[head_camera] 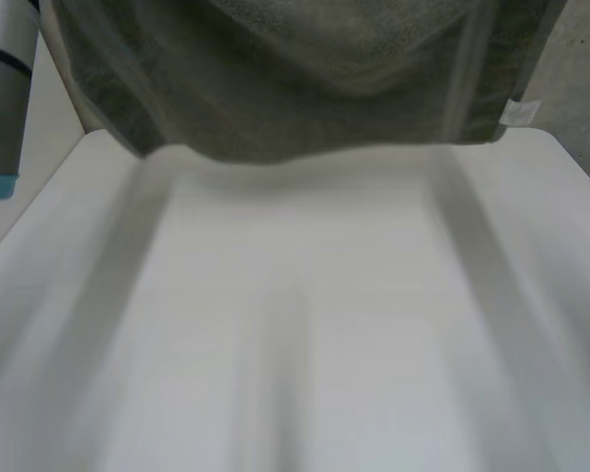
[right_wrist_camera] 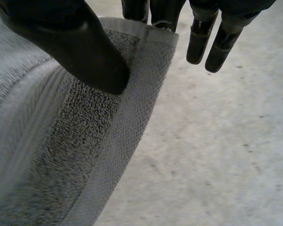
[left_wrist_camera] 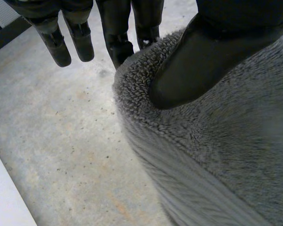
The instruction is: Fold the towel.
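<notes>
Left hand [left_wrist_camera: 203, 66], right hand [right_wrist_camera: 70, 42] on towel [head_camera: 305, 79]

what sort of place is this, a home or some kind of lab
Likely a lab or workshop rather than a home: a bare speckled concrete floor, a plain white table, and a robot whose left hand and right hand each pinch a grey towel.

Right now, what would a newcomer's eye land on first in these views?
The grey towel hangs across the far end of the white table, with a small white label at one lower corner. In the wrist views, the left hand and the right hand each pinch the towel near its edge under a black thumb, with bare floor beyond.
</notes>
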You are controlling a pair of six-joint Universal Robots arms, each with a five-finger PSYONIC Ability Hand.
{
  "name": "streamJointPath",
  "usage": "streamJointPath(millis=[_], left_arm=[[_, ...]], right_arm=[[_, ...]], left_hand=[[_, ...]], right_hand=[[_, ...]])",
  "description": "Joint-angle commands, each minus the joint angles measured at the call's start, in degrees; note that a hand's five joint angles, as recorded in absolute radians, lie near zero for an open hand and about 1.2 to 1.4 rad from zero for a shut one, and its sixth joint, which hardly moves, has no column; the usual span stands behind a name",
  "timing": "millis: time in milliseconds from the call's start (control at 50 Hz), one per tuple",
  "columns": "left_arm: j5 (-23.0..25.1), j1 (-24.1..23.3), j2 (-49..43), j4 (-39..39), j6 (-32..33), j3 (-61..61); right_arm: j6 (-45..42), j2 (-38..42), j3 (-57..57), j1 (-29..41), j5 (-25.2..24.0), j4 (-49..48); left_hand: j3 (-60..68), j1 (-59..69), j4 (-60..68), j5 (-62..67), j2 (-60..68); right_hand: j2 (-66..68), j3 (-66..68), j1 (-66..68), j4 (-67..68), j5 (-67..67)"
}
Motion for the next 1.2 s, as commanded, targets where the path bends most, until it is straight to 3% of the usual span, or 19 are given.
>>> streamJointPath(millis=[20,160,280,500,660,760,880,920,940,980,1000,1080,1200], left_arm=[[5.2,1.04,3.86,-2.16,0.18,-17.51],[12.49,3.32,6.41,-5.84,0.62,-36.38],[12.85,3.42,6.85,-7.78,0.71,-41.07],[12.76,4.21,15.2,-21.49,0.62,-41.33],[12.94,3.77,23.9,-33.71,0.18,-41.51],[13.11,4.11,24.08,-37.4,0.53,-40.98],[13.03,4.38,18.36,-35.99,0.71,-37.82],[12.5,4.3,10.32,-34.94,0.71,-33.36],[12.5,4.29,10.28,-34.94,0.71,-33.33],[12.41,4.29,6.67,-34.59,0.71,-30.78],[12.32,4.21,3.02,-34.41,0.71,-28.0],[12.06,4.29,-9.02,-34.67,0.8,-18.25],[11.01,4.03,-19.43,-35.2,1.5,-8.11]], right_arm=[[0.51,-7.91,22.96,-0.92,-9.01,-0.71],[-6.86,-12.73,44.9,-8.73,-15.94,-2.55],[-8.98,-14.41,53.88,-12.52,-22.8,-2.47],[-8.72,-24.78,58.91,-18.24,-29.4,2.02],[-8.89,-31.11,58.39,-26.75,-43.09,15.62],[-9.33,-30.5,56.98,-30.09,-46.36,16.96],[-9.42,-23.37,54.16,-28.96,-44.52,15.38],[-10.12,-13.84,49.09,-22.67,-38.14,14.85],[-10.13,-13.79,49.07,-22.63,-38.1,14.85],[-12.83,-5.14,43.03,-16.51,-30.23,15.81],[-12.85,-5.09,43.0,-16.48,-30.19,15.81],[-18.98,5.42,35.47,-12.8,-21.25,18.88],[-19.44,12.92,28.41,-10.68,-16.39,21.44]], left_hand=[[-2.4,4.97,-3.22,4.49,6.44],[-2.4,4.97,-3.22,4.49,6.44],[-2.4,4.97,-3.22,4.49,6.44],[-2.4,4.97,-3.22,4.49,6.44],[-2.4,4.97,-3.22,4.49,6.44],[-2.4,4.97,-3.22,4.49,6.44],[-2.4,4.97,-3.22,4.49,6.44],[-2.4,4.97,-3.22,4.49,6.44],[-2.4,4.97,-3.22,4.49,6.44],[-2.4,4.97,-3.22,4.49,6.44],[-2.4,4.97,-3.22,4.49,6.44],[-2.4,4.97,-3.22,4.49,6.44],[-2.4,4.97,-3.22,4.49,6.44]], right_hand=[[4.1,-2.93,4.65,-4.44,3.52],[4.1,-2.93,4.65,-4.44,3.52],[4.1,-2.93,4.65,-4.44,3.52],[4.1,-2.93,4.65,-4.44,3.52],[4.1,-2.93,4.65,-4.44,3.52],[4.1,-2.93,4.65,-4.44,3.52],[4.1,-2.93,4.65,-4.44,3.52],[4.1,-2.93,4.65,-4.44,3.52],[4.1,-2.93,4.65,-4.44,3.52],[4.1,-2.93,4.65,-4.44,3.52],[4.1,-2.93,4.65,-4.44,3.52],[4.1,-2.93,4.65,-4.44,3.52],[4.1,-2.93,4.65,-4.44,3.52]])
